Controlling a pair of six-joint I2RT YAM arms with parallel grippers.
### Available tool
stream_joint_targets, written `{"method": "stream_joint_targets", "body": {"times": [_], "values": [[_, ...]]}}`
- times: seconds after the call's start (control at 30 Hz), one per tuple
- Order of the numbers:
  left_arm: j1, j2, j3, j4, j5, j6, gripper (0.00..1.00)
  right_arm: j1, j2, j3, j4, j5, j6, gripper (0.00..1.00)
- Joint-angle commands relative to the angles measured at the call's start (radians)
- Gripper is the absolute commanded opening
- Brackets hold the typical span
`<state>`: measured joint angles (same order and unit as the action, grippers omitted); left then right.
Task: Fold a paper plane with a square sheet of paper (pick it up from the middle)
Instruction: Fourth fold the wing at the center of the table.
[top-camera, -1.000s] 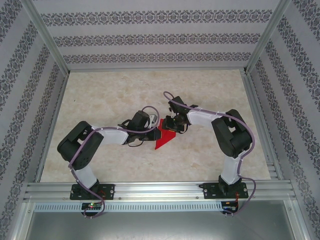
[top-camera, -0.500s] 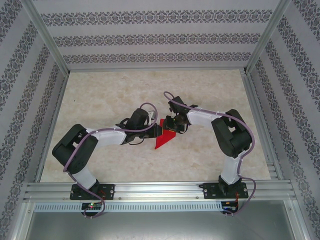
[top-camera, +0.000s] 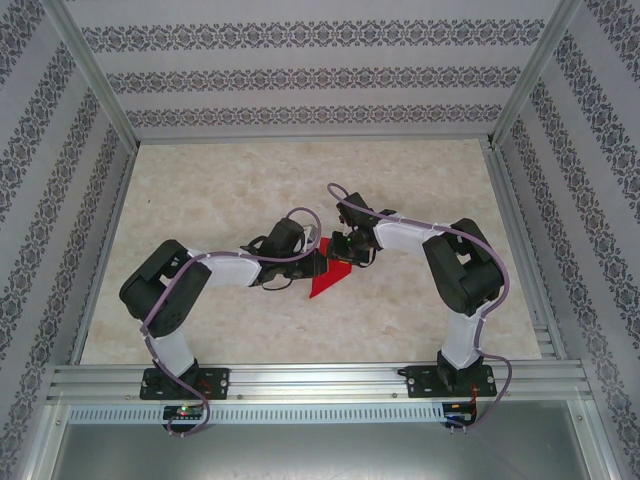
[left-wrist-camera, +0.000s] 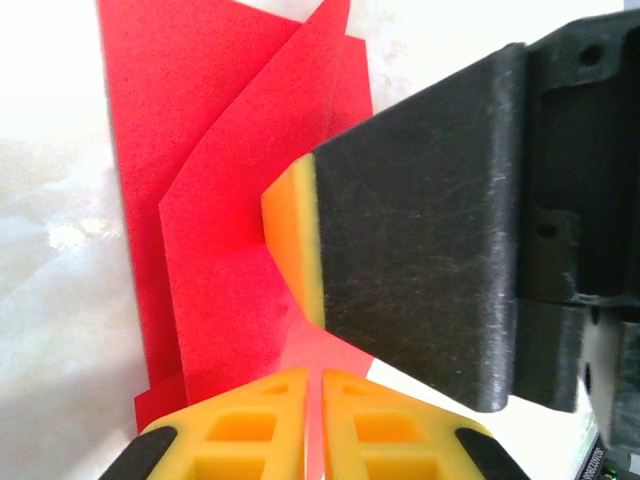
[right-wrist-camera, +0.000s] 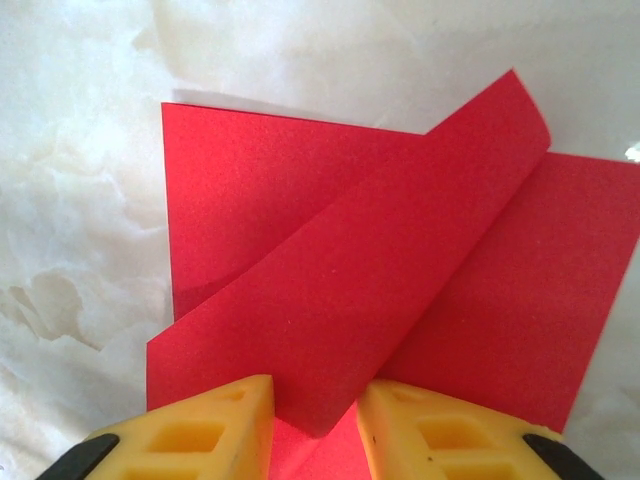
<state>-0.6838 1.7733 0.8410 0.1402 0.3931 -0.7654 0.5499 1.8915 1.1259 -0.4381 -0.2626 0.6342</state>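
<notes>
**Two hands meet over the half-folded red sheet**

Seen from the top camera, the square sheet of paper (top-camera: 328, 280) lies near the middle of the pale marbled surface (top-camera: 250, 180), its narrow end pointing toward 7 o'clock. The left hand (top-camera: 318, 262) reaches in from 9 o'clock and the right hand (top-camera: 340, 255) from 3 o'clock. The two come together at the sheet's 12 o'clock end.

In the left wrist view, the left hand's yellow fingertips (left-wrist-camera: 270, 400) are drawn together with only a sliver between them. They sit at the sheet's near edge. They seem to nip the paper there, though the contact is hard to make out. The red sheet shows several overlapping layers with slanted creases. One black, yellow-edged finger (left-wrist-camera: 420, 250) of the right hand presses close in from 3 o'clock, its tip at the paper.

In the right wrist view, the right hand's fingers (right-wrist-camera: 210, 420) stand apart. A curled flap of the sheet rises from 7 o'clock toward 1 o'clock, and its lower end sits in the gap between them. The rest of the sheet lies flat underneath.
</notes>
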Motion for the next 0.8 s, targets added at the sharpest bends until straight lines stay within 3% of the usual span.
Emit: {"method": "stream_joint_targets", "body": {"times": [0.0,0.77], "values": [[-0.012,0.022,0.03,-0.004,-0.014,-0.002,0.11,0.0,0.066,-0.037,-0.052,0.091,0.006,0.3],[-0.011,0.083,0.058,-0.09,-0.034,-0.015,0.06,-0.007,0.05,-0.042,-0.048,0.08,0.004,0.29]]}}
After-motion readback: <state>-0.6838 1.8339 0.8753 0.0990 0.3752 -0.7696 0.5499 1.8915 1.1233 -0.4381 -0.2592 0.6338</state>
